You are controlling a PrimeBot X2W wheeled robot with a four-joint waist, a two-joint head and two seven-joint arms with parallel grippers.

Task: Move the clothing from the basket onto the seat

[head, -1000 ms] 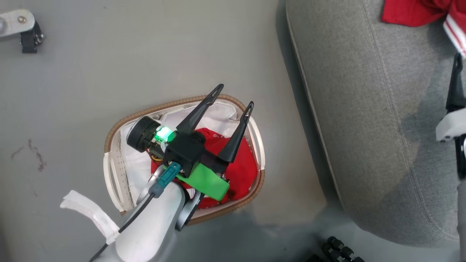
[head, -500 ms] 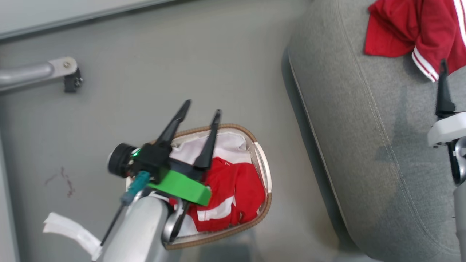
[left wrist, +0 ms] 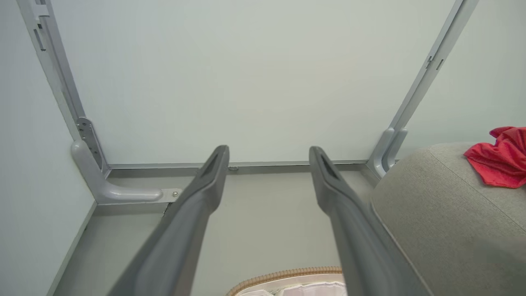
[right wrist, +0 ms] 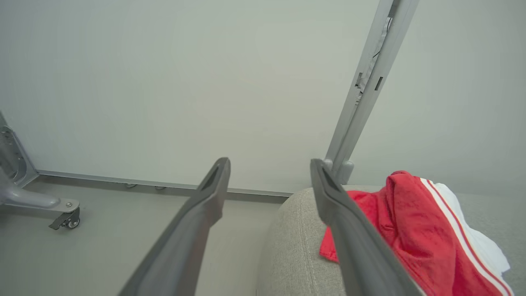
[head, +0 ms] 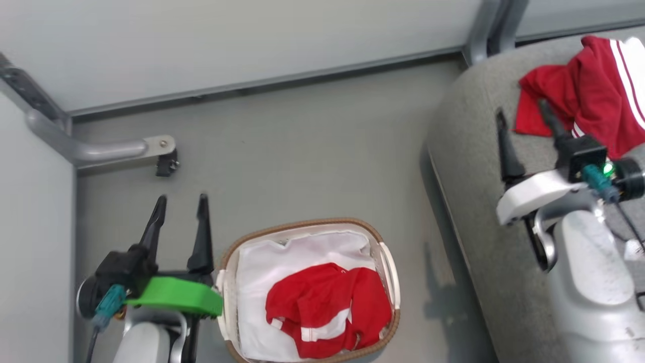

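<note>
The left gripper (head: 182, 198) and right gripper (head: 521, 108) spread wide, holding nothing — the clothing (head: 584, 96) on the seat (head: 468, 151) runs off view.

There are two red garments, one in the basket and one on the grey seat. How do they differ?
The basket garment lies crumpled on a white sheet inside the basket; the seat garment lies on the seat, near the open right claw. The basket garment shows one short white band; the seat garment shows a broad white panel with stripes. Both are bright red; neither is held.
</note>
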